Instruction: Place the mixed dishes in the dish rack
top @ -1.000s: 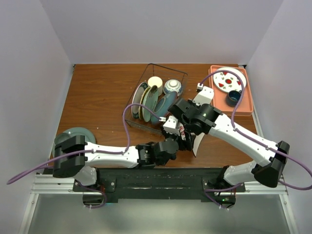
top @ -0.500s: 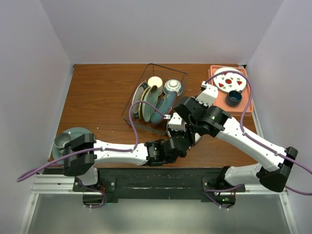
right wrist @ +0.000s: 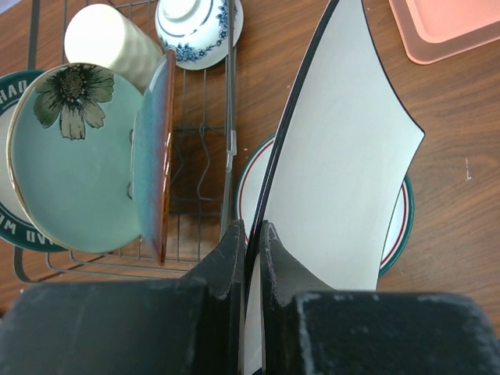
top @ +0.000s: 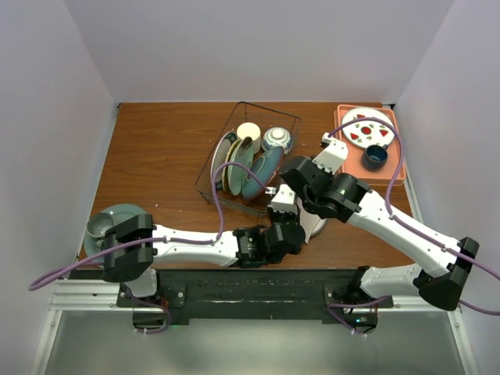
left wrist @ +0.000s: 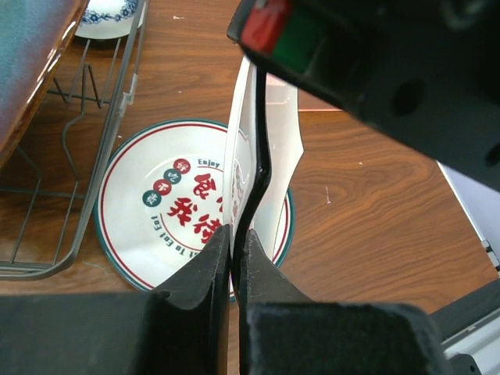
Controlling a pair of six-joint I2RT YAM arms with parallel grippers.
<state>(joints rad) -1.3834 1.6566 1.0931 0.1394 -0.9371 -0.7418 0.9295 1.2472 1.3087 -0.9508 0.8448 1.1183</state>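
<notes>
A white square plate (right wrist: 344, 156) with a thin black rim stands on edge above the table, just right of the dish rack (top: 234, 117). My right gripper (right wrist: 251, 226) is shut on its rim. From the near side my left gripper (left wrist: 234, 230) is shut on the same plate (left wrist: 277, 141). In the rack are a cream mug (top: 248, 131), a blue-white bowl (top: 276, 139), a green flower plate (right wrist: 70, 156), a teal-blue plate (right wrist: 152, 156) and a dark-rimmed white plate (top: 221, 152). Under the held plate a round white plate (left wrist: 156, 211) with red characters lies flat.
A pink tray (top: 398, 168) at the back right carries a white plate with red marks (top: 366, 129) and a dark blue cup (top: 376, 155). A grey-green plate (top: 125, 212) with a small grey cup (top: 99, 226) sits at the front left, by the left arm's base.
My left gripper has reached right and closed on the square plate's edge. The right arm has shifted slightly, still holding the plate.
</notes>
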